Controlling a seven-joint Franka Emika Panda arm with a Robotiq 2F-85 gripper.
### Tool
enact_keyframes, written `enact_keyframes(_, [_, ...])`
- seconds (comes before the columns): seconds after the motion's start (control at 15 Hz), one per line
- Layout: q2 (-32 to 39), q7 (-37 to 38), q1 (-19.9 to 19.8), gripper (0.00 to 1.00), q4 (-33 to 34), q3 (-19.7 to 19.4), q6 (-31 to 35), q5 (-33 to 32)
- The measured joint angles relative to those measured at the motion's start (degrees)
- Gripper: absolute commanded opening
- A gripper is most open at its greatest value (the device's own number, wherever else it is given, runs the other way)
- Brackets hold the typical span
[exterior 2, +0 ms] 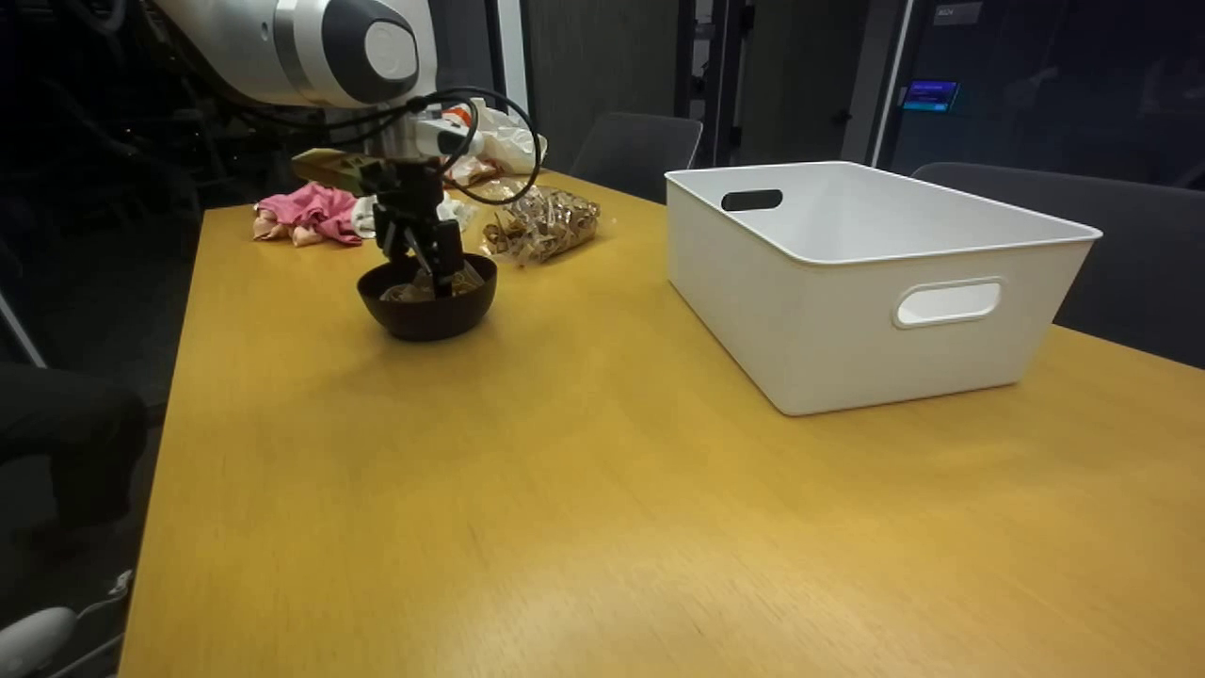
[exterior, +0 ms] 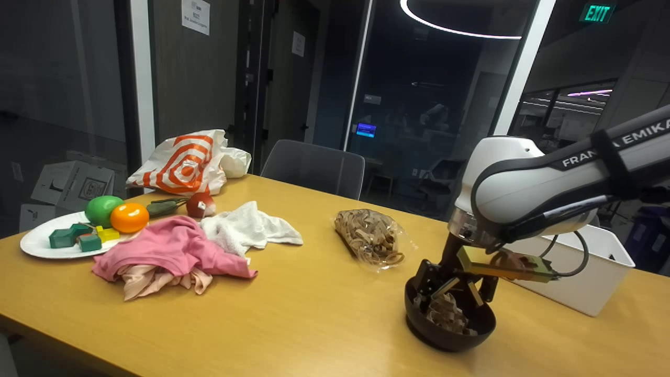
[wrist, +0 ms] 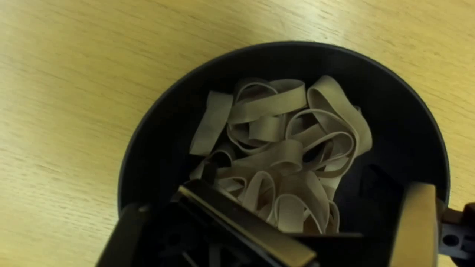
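Tool (exterior: 458, 299) spread wide over tan bands (wrist: 284, 152)

in both exterior views the table (exterior 2: 602, 471) is warmly lit, while the background (exterior: 429, 63) beyond its far edge sinks nearly black. an exit sign (exterior: 598, 13) and a curved light (exterior: 487, 36) glow there. pale glare (exterior 2: 602, 584) spreads toward the near end. in the wrist view, the bowl (wrist: 408, 122) is deeply shaded and a fingertip pad (wrist: 413, 226) blurs.
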Motion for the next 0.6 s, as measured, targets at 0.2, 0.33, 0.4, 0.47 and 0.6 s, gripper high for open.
enact_keyframes(0.2, [0.06, 0.15, 0.0, 0.46, 0.28, -0.33, 0.02, 0.0])
enact_keyframes(0.33, [0.05, 0.37, 0.0, 0.3, 0.54, -0.59, 0.09, 0.0])
enact_keyframes(0.4, [0.03, 0.48, 0.0, 0.23, 0.63, -0.69, 0.13, 0.0])
enact_keyframes(0.47, [-0.01, 0.69, 0.0, 0.15, 0.67, -0.78, 0.16, -0.06])
enact_keyframes(0.6, [-0.1, 1.17, 0.01, 0.06, 0.72, -0.89, 0.17, -0.18])
